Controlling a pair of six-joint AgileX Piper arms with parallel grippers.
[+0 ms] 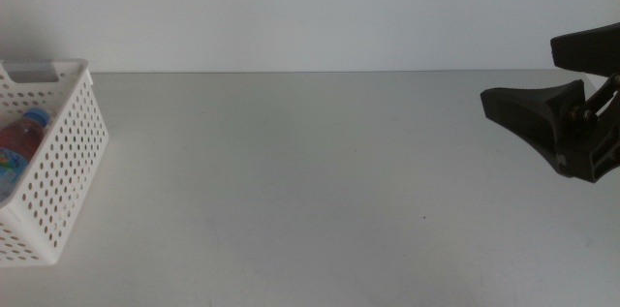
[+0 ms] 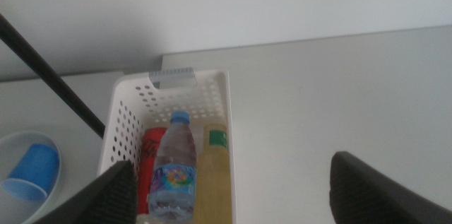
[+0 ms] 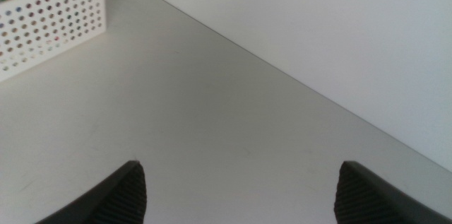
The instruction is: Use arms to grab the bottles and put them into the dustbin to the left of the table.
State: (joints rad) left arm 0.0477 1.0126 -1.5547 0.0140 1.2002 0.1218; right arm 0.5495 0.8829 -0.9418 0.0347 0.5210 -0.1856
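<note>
The white perforated dustbin (image 1: 68, 152) stands at the table's (image 1: 310, 181) left edge. In the left wrist view the dustbin (image 2: 127, 121) holds all the bottles lying side by side: a red can (image 2: 150, 155), a clear water bottle (image 2: 175, 171) with a blue cap, and a pale-yellow bottle (image 2: 214, 178). Only the red can and the blue-capped bottle (image 1: 27, 133) show in the middle view. My left gripper (image 2: 232, 166) hovers open above the bin and holds nothing. My right gripper (image 1: 519, 75) hangs open at the table's right side, also empty (image 3: 240, 171).
Beyond the bin, off the table, a blue cup (image 2: 32, 171) sits in a pale round bowl, and a thin black rod (image 2: 53, 83) slants past it. A white wall backs the table. The dustbin's (image 3: 56, 12) holed wall shows far off in the right wrist view.
</note>
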